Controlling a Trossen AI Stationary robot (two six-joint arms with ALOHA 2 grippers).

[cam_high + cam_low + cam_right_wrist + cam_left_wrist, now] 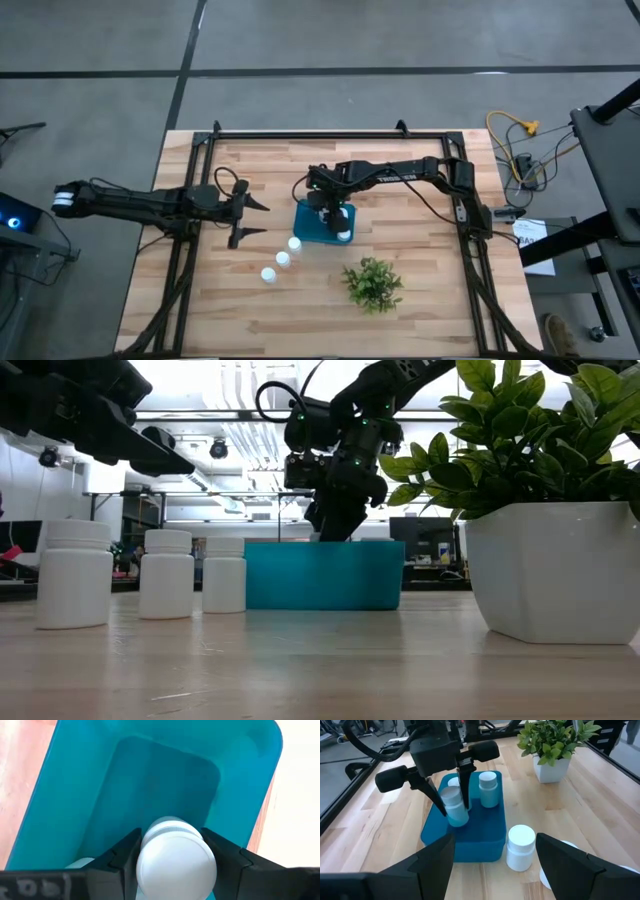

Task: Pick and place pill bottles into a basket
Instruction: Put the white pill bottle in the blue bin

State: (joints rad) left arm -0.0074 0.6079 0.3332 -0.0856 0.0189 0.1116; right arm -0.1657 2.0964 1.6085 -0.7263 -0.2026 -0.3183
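The right gripper (454, 802) is lowered into the basket (306, 232) and a pill bottle (454, 806) is pinched between its two fingers, which are pressed against the sides of the bottle's cap. This held bottle (175, 860) is kept upright over the inner floor of the basket, near the middle of it. Two more bottles are seen inside the basket: one (488, 788) stands upright just beside the held one, and the cap of another (453, 782) is partly hidden behind the fingers. The basket is placed near the middle of the table (430, 310). Outside it, three bottles are standing upright on the wood in a slanted row toward the front edge of the table: the first (295, 243) is just beside the front wall of the basket, the second (283, 259) and the third (268, 275) follow it. A potted plant (373, 283) is set nearer to the front right corner. The left gripper (250, 219) is held above the table toward the left edge, well apart from the basket, with its fingers spread and nothing between them.
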